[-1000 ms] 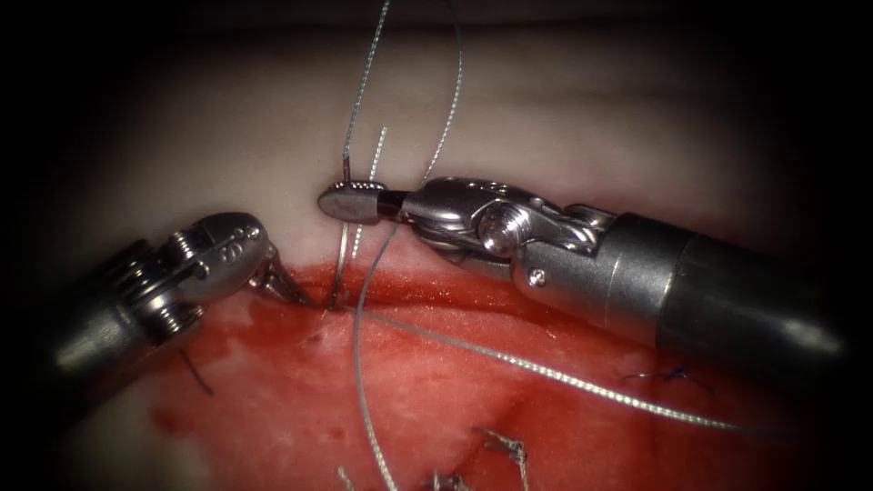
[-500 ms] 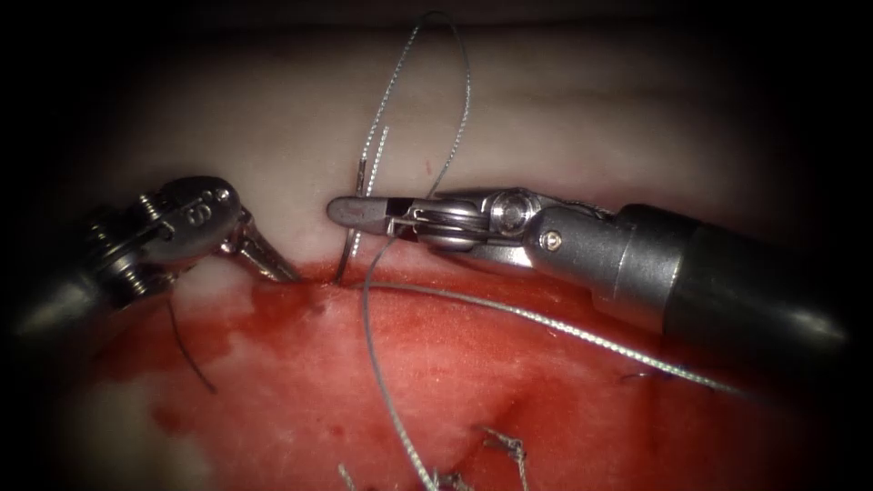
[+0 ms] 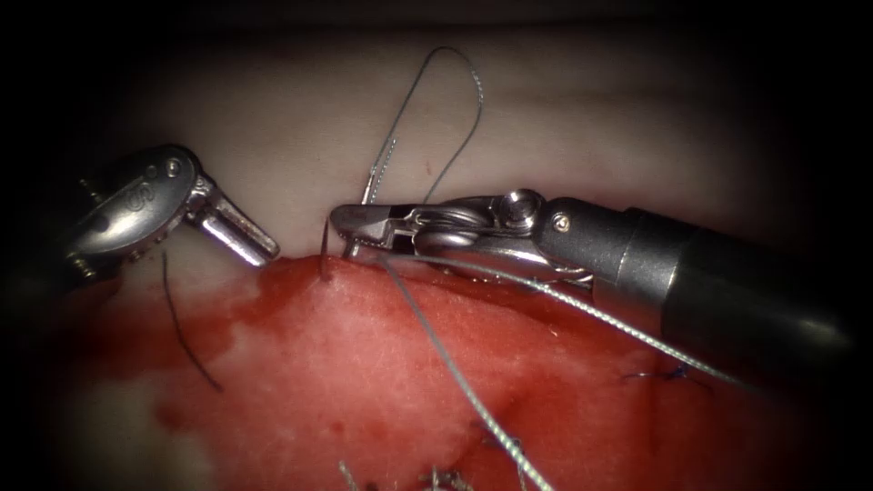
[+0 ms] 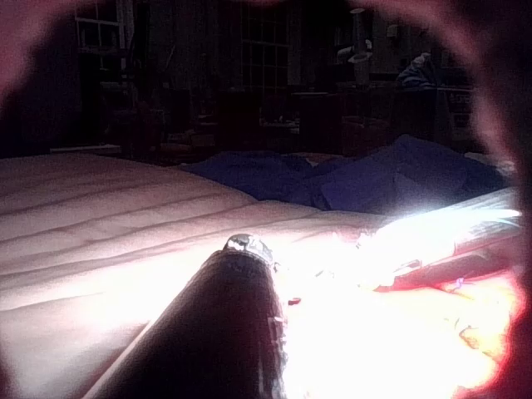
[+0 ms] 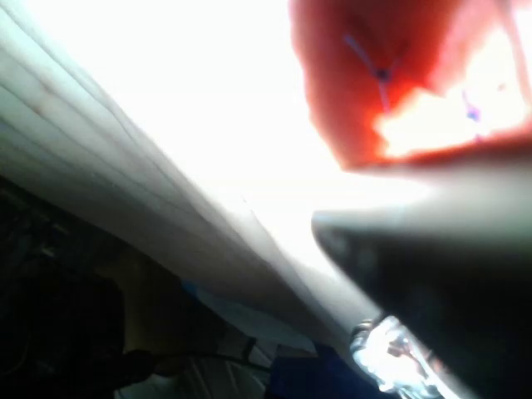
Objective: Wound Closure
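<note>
Needle stands in tissue, gripped by right end effector; left end effector closed, empty.

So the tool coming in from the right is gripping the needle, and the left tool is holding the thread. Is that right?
Not quite. In the endoscope view the left tool holds nothing; it sits apart from the thread. The rest stands: the right tool grips the needle, whose lower end is in the tissue.
</note>
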Available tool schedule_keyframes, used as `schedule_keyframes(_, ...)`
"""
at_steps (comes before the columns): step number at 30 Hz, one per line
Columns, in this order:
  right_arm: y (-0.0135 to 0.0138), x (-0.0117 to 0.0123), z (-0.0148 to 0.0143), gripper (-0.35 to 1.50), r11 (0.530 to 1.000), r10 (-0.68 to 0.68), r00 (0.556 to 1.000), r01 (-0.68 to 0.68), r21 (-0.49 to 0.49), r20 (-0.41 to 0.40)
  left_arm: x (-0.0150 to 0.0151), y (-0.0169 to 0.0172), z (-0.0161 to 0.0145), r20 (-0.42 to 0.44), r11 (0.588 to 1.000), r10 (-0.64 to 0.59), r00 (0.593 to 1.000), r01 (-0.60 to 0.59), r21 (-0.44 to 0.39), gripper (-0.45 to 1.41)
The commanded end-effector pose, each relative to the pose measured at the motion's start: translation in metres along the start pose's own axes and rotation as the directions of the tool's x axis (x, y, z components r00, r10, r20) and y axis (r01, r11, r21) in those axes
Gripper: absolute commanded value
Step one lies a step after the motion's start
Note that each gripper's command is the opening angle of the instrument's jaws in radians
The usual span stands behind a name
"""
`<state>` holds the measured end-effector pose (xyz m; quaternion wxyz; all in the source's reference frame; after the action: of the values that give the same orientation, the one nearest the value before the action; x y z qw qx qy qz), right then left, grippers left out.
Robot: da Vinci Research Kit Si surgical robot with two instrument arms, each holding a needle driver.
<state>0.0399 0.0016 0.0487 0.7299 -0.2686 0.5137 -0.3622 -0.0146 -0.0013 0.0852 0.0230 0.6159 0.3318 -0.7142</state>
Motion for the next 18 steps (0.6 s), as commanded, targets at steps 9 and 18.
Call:
schedule_keyframes(9, 0.0015, -0.0001, 0.0005, -0.35, 0.998, 0.061, 0.998, -0.061, -0.003, -0.006, 0.0016, -0.0013, 0.0014, -0.081, 1.0, 0.025, 0.996, -0.025, -0.004, 0.27)
schedule_keyframes(18, 0.0015, 0.0001, 0.0006, -0.35, 0.998, 0.065, 0.998, -0.065, -0.001, -0.015, 0.002, -0.0023, 0.0025, -0.084, 0.997, 0.005, 0.996, 0.001, 0.077, 0.16)
